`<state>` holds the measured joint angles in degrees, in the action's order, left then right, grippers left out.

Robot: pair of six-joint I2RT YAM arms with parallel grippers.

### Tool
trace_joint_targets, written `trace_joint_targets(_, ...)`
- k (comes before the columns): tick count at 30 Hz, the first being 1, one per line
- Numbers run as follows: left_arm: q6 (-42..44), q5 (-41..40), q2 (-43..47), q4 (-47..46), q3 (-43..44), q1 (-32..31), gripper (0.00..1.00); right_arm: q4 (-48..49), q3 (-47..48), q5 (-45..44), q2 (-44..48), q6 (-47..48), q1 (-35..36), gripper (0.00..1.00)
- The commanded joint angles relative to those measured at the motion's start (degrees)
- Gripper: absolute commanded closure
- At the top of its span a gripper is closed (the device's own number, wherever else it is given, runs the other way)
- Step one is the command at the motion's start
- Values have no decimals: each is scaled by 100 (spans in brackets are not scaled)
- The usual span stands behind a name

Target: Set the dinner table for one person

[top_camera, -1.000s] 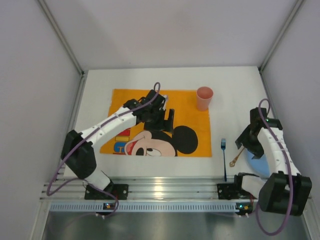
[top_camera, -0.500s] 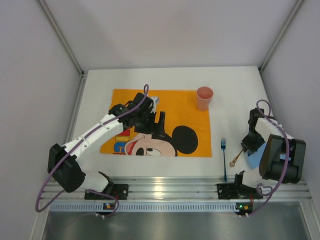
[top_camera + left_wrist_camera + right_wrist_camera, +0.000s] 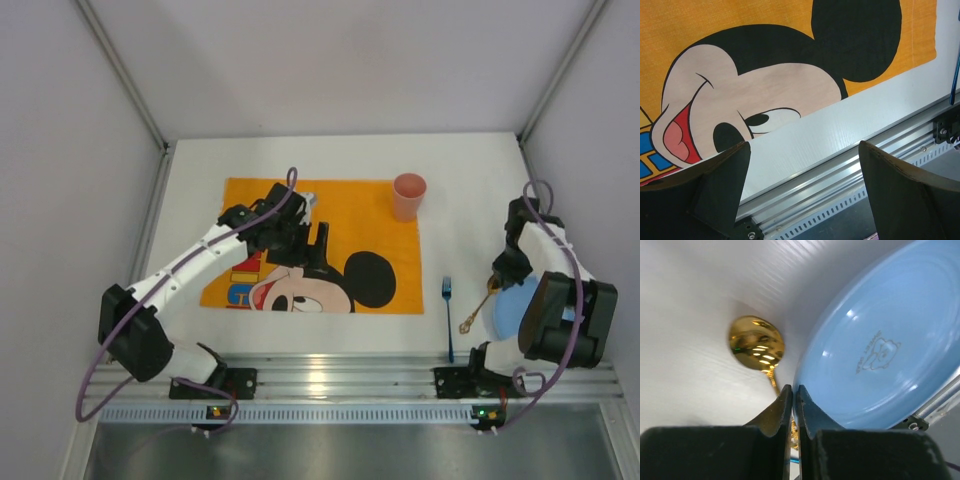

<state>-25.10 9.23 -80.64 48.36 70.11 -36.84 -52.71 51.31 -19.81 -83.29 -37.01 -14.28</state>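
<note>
White, stiff, slick desk (image 3: pixel 470 190) fills mid-frame, likely fixed, with nothing to grasp. Left end effector (image 3: pixel 804 146) gapes empty over the orange placemat (image 3: pixel 365 205). Right end effector (image 3: pixel 791 390) is closed at the blue plate (image 3: pixel 880 350) rim, lower right; grip unclear.

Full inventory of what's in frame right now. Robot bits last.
dinner table: 1, white, under everything
rails: silver, along the table's near edge
placemat: 1, orange with Mickey Mouse, table centre-left
cup: 1, pink, upright at the placemat's far right corner
fork: 1, blue, on the table right of the placemat
spoon: 1, gold, between fork and plate
plate: 1, light blue, near right, partly under the right arm
left gripper: open, above the placemat
right gripper: shut, at the plate's rim by the spoon
</note>
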Motion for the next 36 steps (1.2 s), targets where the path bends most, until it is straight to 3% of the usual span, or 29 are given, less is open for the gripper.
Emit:
trace_joint_targets(1, 67, 139, -136, -28, 328, 19, 5, -318, 932, 65, 602, 141, 57, 100)
trace_joint_targets(9, 84, 351, -487, 42, 890, 19, 5, -1486, 3155, -927, 507, 230, 1356, 100)
trace_joint_targets(13, 85, 202, -540, 322, 1101, 19, 5, -1830, 4534, -1419, -115, 431, 2978, 100)
trace_joint_targets(20, -512, -1492, 135, 771, 1576, 370, 4, -3025, 7898, -1552, -2111, 564, 5627, 100)
trace_joint_targets(25, -882, -2741, 671, 1263, 1787, 616, 2, -2386, 7886, -788, -2797, 801, 6699, 100)
trace_joint_targets(29, -1286, -3401, 1199, 1685, 1726, 625, 2, -2183, 8061, -322, -3290, 889, 7070, 100)
trace_joint_targets(36, -2094, -3999, 2174, 2423, 1480, 625, 2, -988, 7464, 486, -3886, 1231, 7282, 100)
